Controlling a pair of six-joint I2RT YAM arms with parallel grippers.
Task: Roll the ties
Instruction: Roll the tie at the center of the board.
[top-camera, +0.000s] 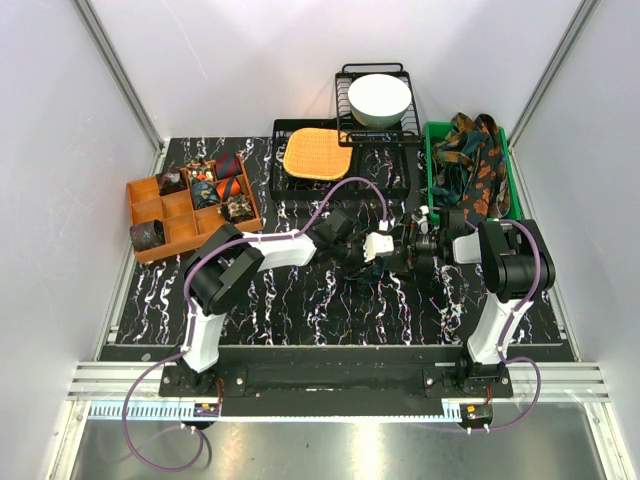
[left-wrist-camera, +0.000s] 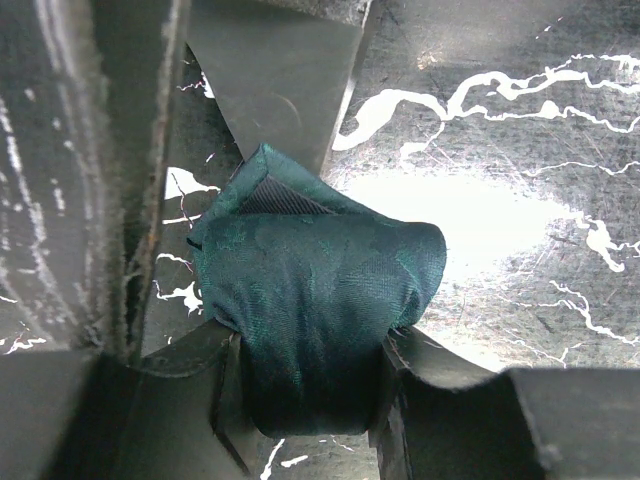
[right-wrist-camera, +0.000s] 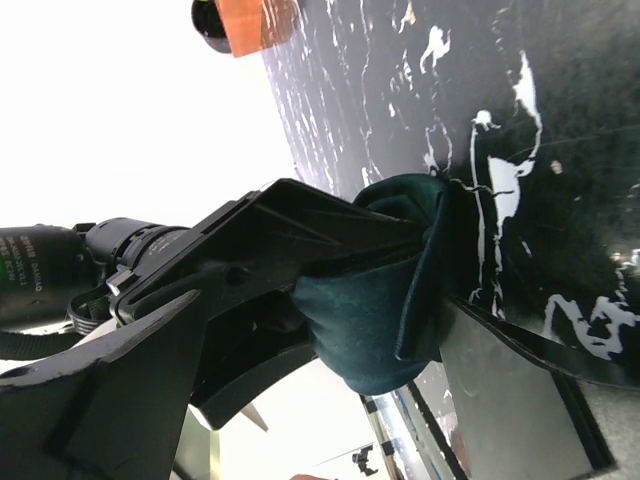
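Overall light: bright and even, falling from above; in the top view the white walls glow softly, brightest at the far side.
Glare: in the left wrist view a blown-out white patch sits on the glossy black marbled desk (left-wrist-camera: 560, 330), just beyond the dark teal tie (left-wrist-camera: 320, 290).
Overexposure: the right wrist view's background burns to pure white on the left side.
Shadows: soft and short under the arms in the top view; the tie's folds go almost black in the right wrist view.
Focus: the tie's weave is crisp in the left wrist view, while the left gripper (left-wrist-camera: 310, 400) fingers (left-wrist-camera: 450, 420) blur.
Contrast: at the desk's middle, black hardware merges with the black surface.
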